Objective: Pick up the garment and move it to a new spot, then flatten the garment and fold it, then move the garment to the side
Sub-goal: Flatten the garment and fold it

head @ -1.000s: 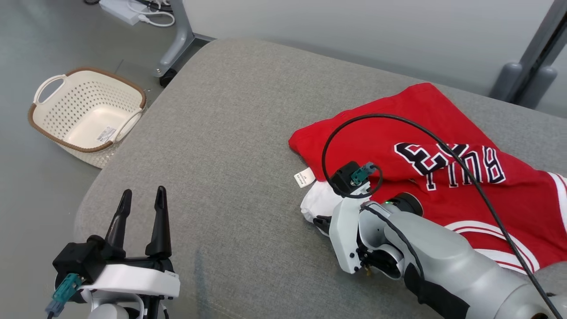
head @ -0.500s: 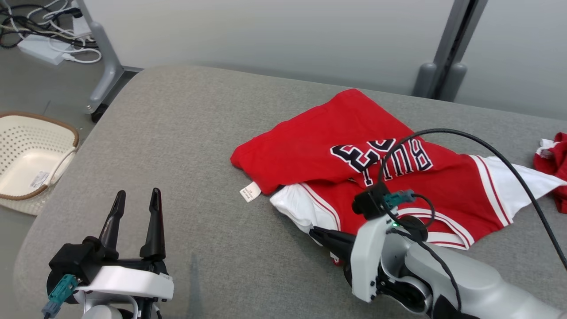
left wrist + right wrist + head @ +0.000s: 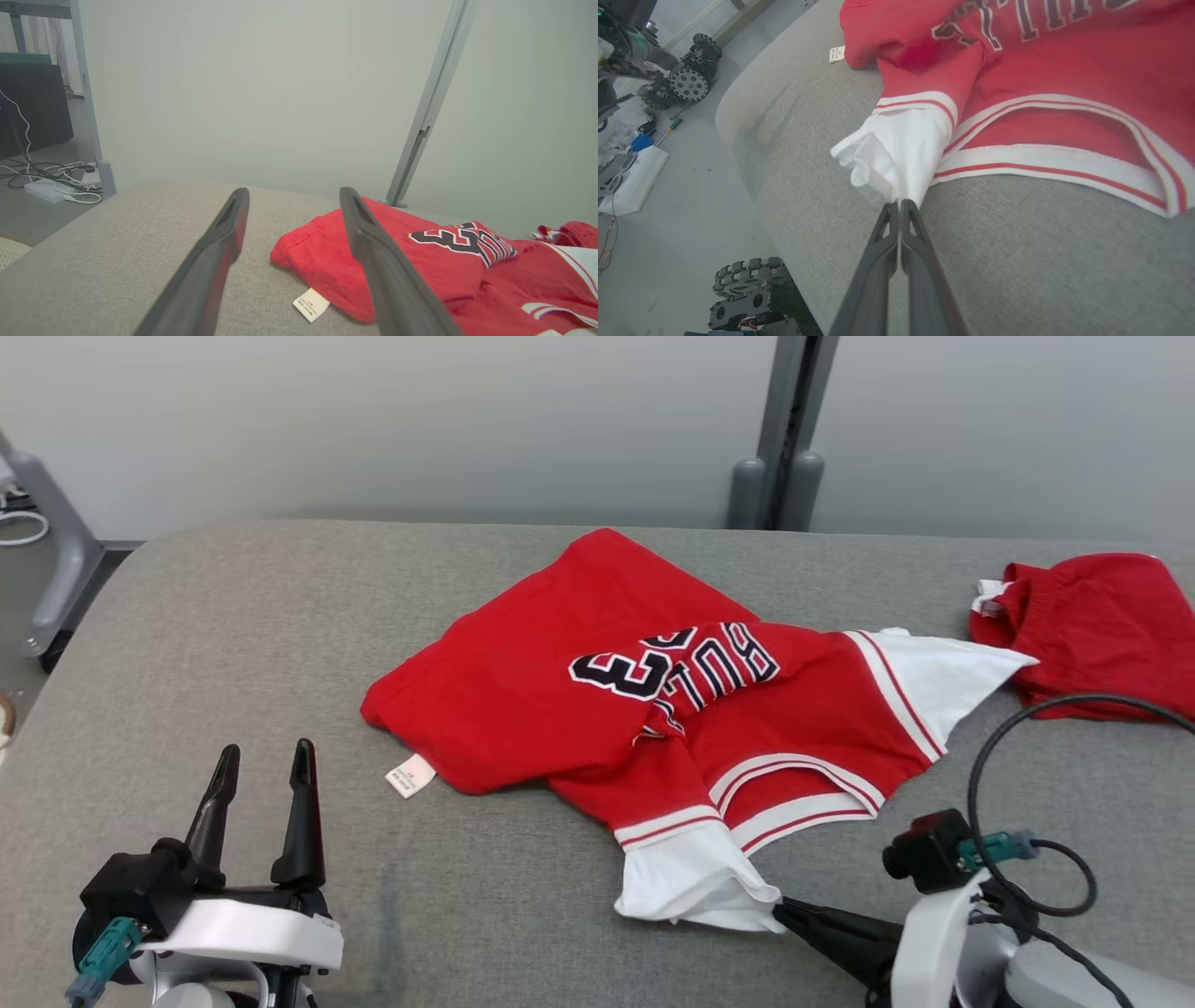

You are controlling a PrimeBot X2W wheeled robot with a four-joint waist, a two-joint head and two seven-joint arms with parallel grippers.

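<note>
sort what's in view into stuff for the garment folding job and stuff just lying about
Job: red jersey; right gripper, shut on its white sleeve; left gripper, open; grey cushion.
Lying about: second red garment at right; power strip and cables on the floor.

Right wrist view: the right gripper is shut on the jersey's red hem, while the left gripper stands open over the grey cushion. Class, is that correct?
No. The right wrist view shows the right gripper shut on the white sleeve end of the jersey, not its red hem. The left gripper does stand open over the grey cushion.
</note>
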